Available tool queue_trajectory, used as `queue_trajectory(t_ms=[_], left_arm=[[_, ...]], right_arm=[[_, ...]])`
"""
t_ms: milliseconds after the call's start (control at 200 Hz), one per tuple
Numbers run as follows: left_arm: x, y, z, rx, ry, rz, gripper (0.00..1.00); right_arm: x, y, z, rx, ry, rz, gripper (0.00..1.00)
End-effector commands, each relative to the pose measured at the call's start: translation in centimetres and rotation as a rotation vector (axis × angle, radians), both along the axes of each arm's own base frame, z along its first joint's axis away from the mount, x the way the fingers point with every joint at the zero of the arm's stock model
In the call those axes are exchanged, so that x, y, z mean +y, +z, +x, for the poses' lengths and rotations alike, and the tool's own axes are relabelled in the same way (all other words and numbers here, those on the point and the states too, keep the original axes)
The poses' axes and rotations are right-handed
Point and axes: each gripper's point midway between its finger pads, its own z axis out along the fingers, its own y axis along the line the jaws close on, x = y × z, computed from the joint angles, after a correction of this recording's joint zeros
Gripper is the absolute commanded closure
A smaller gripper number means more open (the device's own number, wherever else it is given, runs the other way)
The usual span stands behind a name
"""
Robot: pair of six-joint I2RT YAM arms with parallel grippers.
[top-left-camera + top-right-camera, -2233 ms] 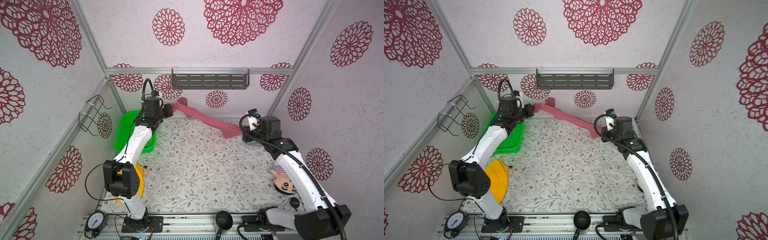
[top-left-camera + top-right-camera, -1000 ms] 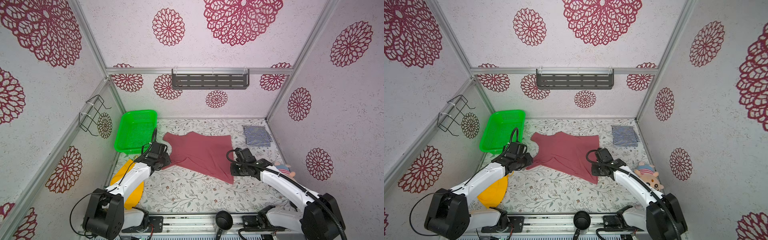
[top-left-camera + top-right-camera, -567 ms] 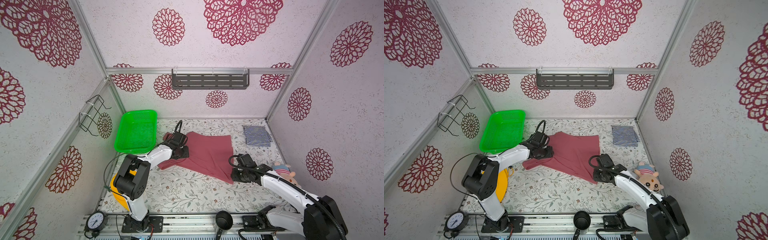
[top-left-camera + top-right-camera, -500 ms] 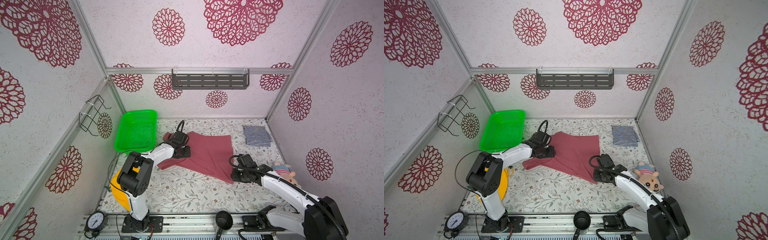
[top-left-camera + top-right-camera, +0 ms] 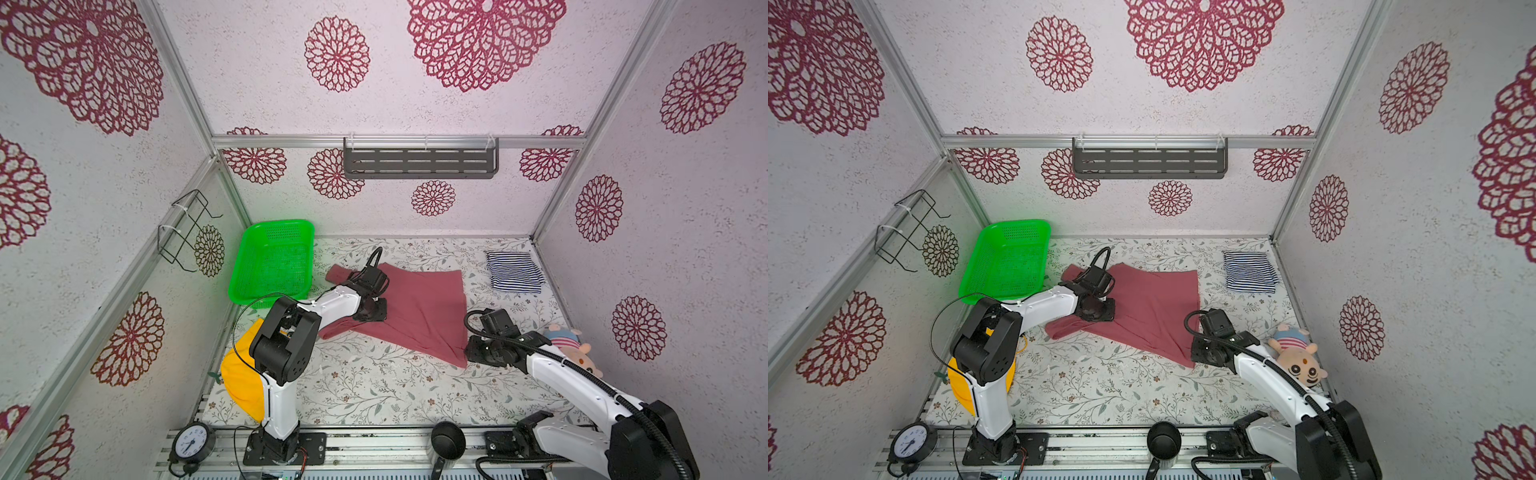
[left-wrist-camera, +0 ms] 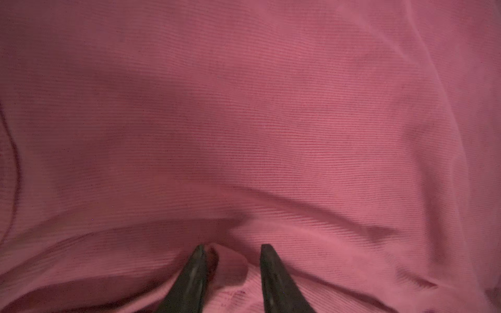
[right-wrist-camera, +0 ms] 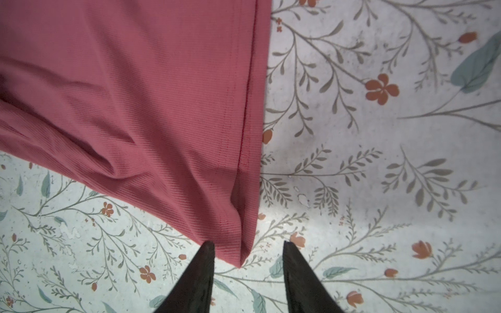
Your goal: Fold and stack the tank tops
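Rose-red ribbed knit tank top (image 5: 419,307), aloft before, lies flat mid-frame; my right hand (image 7: 248,244) released, left hand (image 6: 233,246) grip unclear. Fold next.

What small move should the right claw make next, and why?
Probably close the right claw on the hem corner of the rose-red top: its open tips straddle that corner, which lies flat on the table, not yet pinched.

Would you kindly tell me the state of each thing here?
rose tank top, spread unfolded, wrinkled
striped tank top, folded, apart by the far right corner
left claw, open, tips on the rose tank top
right claw, open, straddling the rose tank top's corner
green basket, empty
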Motion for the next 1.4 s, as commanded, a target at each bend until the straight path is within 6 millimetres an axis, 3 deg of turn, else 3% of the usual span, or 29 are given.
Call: queue_trajectory(t_ms=[0, 100, 275, 460, 636, 826, 941, 1011, 1126, 1266, 1396], left_arm=[[0.1, 0.0, -0.7, 0.007, -0.018, 0.049, 0.70], [0.5, 0.4, -1.0, -0.004, -0.014, 0.067, 0.85], [0.6, 2.1, -1.5, -0.048, -0.014, 0.079, 1.00], [1.5, 3.6, -4.7, -0.069, -0.005, 0.087, 1.00], [2.7, 3.2, -8.9, -0.046, 0.026, 0.079, 1.00], [2.9, 1.9, -12.9, 0.008, 0.016, 0.096, 1.00], [3.1, 0.9, -14.9, 0.040, 0.013, 0.108, 1.00], [4.0, 0.5, -15.3, 0.041, 0.036, 0.139, 0.75], [5.2, 1.1, -15.1, 0.021, 0.076, 0.175, 0.54], [5.6, 1.9, -14.5, 0.000, 0.100, 0.166, 0.50], [5.9, 1.1, -14.2, 0.007, 0.118, 0.143, 0.50]], right_arm=[[-0.4, 0.7, 0.0, -0.019, -0.012, 0.003, 0.56], [-0.6, 0.7, -0.1, -0.018, -0.018, 0.003, 0.56], [-0.6, 0.7, -0.3, -0.010, -0.021, 0.012, 0.56], [-0.8, 0.6, -1.0, 0.023, -0.022, 0.006, 0.62], [-0.3, 0.2, -1.6, 0.055, -0.004, 0.018, 0.73], [0.6, -0.2, -2.0, 0.078, 0.005, 0.053, 0.72], [1.1, -0.7, -2.4, 0.098, 0.011, 0.062, 0.64], [1.3, -1.1, -2.5, 0.107, 0.010, 0.064, 0.59], [1.5, -1.6, -2.9, 0.131, 0.003, 0.066, 0.58], [1.1, -2.2, -4.0, 0.164, -0.015, 0.053, 0.65], [1.6, -2.4, -4.1, 0.158, -0.005, 0.062, 0.68]])
